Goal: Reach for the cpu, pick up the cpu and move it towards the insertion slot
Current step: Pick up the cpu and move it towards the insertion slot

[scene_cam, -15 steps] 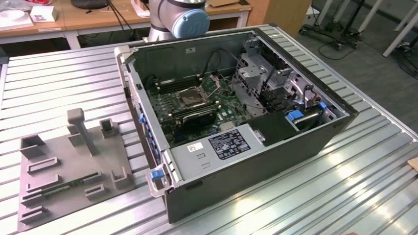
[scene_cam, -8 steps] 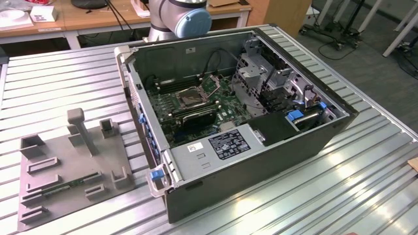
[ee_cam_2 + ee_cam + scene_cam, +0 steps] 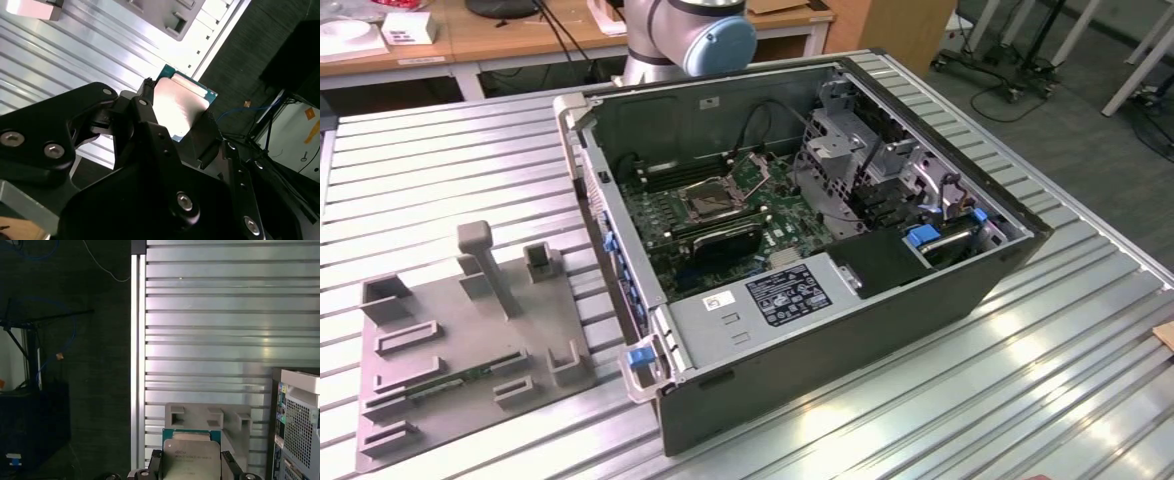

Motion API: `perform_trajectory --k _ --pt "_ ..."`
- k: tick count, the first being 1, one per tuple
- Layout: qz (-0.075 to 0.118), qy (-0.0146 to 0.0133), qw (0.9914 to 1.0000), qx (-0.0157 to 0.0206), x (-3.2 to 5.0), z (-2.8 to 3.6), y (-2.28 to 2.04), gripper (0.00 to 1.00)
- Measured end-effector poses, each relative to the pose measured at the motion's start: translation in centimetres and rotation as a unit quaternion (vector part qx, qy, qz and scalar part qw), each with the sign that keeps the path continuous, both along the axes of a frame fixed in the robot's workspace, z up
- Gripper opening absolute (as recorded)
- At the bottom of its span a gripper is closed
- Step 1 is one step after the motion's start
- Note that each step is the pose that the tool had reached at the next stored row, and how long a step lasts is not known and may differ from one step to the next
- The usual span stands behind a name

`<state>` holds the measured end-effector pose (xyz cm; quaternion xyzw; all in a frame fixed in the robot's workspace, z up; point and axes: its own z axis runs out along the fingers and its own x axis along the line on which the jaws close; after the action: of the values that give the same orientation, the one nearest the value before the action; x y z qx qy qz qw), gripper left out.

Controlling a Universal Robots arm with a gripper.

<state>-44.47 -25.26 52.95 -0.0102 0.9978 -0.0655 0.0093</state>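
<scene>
The gripper (image 3: 179,117) grips the cpu (image 3: 181,102) with its black jaws pressed against two opposite edges, one on either side of the chip, linkages angled inward in both wrist views, while the arm's blue-capped joint (image 3: 707,40) shows in the exterior view.

On desk (image 3: 454,170): computer case (image 3: 854,330), insertion slot (image 3: 718,198) inside; part holder (image 3: 440,370) at exterior view's left of case; cpu (image 3: 182,100) in claw (image 3: 176,114).

Silvery cpu (image 3: 181,106) (green-rimmed) is gripped at its edges; metal-framed insertion slot (image 3: 716,200) lies flat.
</scene>
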Motion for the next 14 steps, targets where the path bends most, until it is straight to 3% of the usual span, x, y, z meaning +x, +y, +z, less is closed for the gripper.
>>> perform_trajectory --k 14 --pt "0.000 0.0001 1.00000 0.0000 0.04 -0.11 -4.78 0.54"
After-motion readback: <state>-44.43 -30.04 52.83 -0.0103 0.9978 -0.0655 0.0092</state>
